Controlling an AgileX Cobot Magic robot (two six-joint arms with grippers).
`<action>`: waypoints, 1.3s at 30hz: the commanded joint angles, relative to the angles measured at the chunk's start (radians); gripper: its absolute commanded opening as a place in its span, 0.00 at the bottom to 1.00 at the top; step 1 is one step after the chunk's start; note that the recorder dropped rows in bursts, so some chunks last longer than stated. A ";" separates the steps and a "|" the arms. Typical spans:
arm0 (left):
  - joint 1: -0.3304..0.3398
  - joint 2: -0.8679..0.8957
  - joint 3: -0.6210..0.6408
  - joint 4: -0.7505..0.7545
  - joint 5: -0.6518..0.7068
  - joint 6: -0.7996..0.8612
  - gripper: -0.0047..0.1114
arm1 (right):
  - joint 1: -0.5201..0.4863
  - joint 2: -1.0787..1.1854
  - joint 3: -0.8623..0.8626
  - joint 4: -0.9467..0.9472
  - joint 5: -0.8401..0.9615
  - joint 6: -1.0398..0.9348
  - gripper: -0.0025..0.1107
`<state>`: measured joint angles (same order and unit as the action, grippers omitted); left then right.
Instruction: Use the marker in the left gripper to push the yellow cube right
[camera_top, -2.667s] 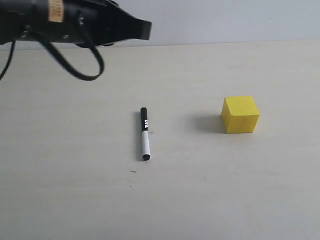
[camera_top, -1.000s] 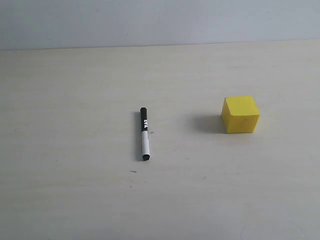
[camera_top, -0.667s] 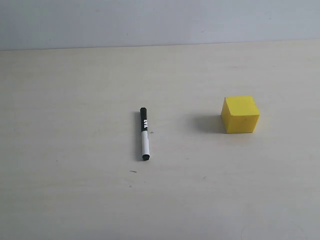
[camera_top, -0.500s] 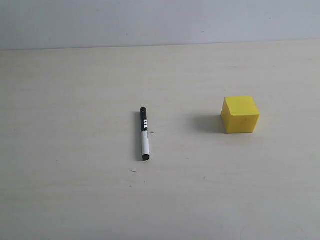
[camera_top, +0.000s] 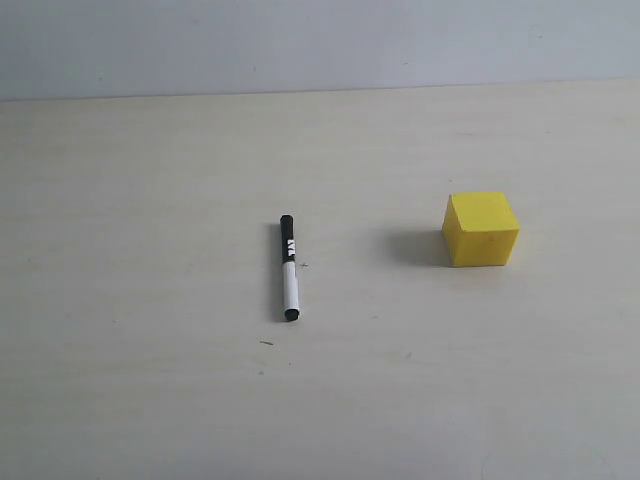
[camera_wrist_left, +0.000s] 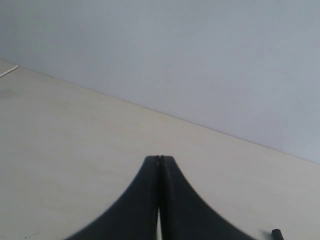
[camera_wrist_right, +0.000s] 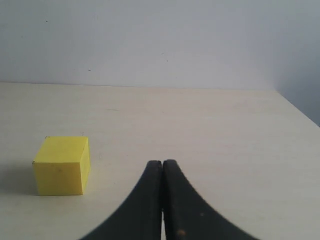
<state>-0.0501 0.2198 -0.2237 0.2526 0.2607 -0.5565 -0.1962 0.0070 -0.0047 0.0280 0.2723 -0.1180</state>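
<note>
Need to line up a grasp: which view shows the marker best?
The exterior view: the marker lies fully visible, left of the yellow cube. The left wrist view catches only a small black tip at its edge, probably the marker's end; the right wrist view shows none of it.

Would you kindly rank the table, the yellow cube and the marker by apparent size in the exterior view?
1. table, by far.
2. yellow cube, bulkier.
3. marker, longer than the cube is wide, yet far slimmer.
</note>
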 joint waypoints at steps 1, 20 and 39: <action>0.003 -0.045 0.007 -0.088 0.002 0.149 0.04 | -0.006 -0.007 0.005 0.000 -0.005 -0.003 0.02; 0.003 -0.220 0.224 -0.283 0.006 0.345 0.04 | -0.006 -0.007 0.005 0.000 -0.005 -0.003 0.02; -0.112 -0.220 0.224 -0.253 0.033 0.383 0.04 | -0.006 -0.007 0.005 0.000 -0.005 -0.003 0.02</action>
<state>-0.1388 0.0057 -0.0029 -0.0153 0.3067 -0.2101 -0.1962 0.0070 -0.0047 0.0280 0.2723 -0.1180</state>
